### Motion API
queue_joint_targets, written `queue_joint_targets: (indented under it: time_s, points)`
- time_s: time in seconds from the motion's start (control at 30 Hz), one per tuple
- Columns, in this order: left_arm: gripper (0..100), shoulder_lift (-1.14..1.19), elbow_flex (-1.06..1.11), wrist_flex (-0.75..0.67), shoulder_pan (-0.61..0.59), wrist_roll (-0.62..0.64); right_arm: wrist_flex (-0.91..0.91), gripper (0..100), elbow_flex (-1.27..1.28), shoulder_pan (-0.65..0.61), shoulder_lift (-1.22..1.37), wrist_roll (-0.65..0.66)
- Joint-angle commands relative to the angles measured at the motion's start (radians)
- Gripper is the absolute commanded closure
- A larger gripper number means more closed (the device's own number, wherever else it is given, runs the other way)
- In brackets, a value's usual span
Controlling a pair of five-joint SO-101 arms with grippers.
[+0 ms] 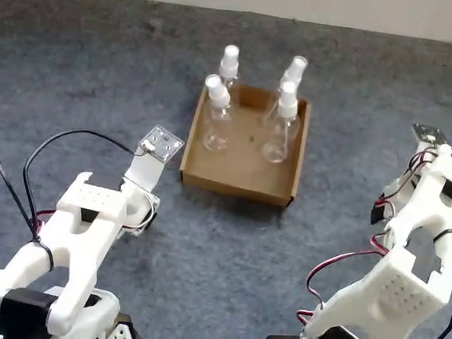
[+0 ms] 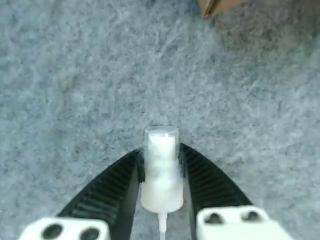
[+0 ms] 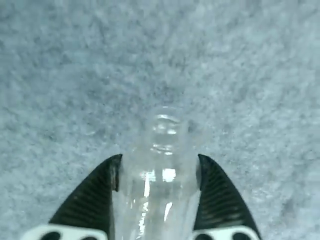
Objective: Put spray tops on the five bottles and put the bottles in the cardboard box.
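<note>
Four capped bottles [image 1: 217, 120] already stand in the box [image 1: 236, 188], so I reckon this is the last cap-and-bottle pair. The left gripper [image 2: 160, 155] is clamped on the spray top [image 2: 161, 172], pinching its sides, with the thin tube [image 2: 162, 227] running back toward the wrist. The right gripper [image 3: 159, 167] is squeezed around the bare bottle [image 3: 160, 190], whose open neck [image 3: 165, 125] sticks out past the fingertips. Both are over the grey mat [image 2: 75, 75], not over the box.

My take on doing this well: the tube has to go in first, so the left wrist probably needs to turn the top until the tube faces the neck. Hold the bottle steady and let one arm do the moving. Line the axes up before pushing and go slow. That tube looks bendy, and clear plastic likely slips in the grip. Seat the top fully before heading for the box.
</note>
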Motion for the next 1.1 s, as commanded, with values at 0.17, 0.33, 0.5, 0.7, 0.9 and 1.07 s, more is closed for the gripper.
queue_joint_targets:
  time_s: [0.17, 0.33, 0.5, 0.7, 0.9, 1.07]
  points:
    - [97, -0.015, -0.176, 0.008, -0.021, 0.123, 0.125, 99.5, -0.130, -0.183, -0.390, -0.040]
    - [97, -0.016, -0.400, 0.163, -0.022, 0.169, 0.124, 99.5, 0.022, -0.371, -0.674, -0.095]
    - [97, -0.016, -0.685, 0.371, -0.047, 0.213, 0.084, 99.5, 0.236, -0.611, -0.946, -0.140]
    - [97, -0.096, -0.858, 0.471, -0.070, 0.253, -0.076, 99.5, 0.507, -0.865, -1.164, -0.199]
    - [99, -0.398, -0.806, 0.473, -0.070, 0.278, -0.237, 99.5, 0.720, -1.104, -1.247, -0.201]
    - [100, -0.642, -0.710, 0.462, -0.065, 0.295, -0.415, 99.5, 0.840, -1.210, -1.259, -0.255]
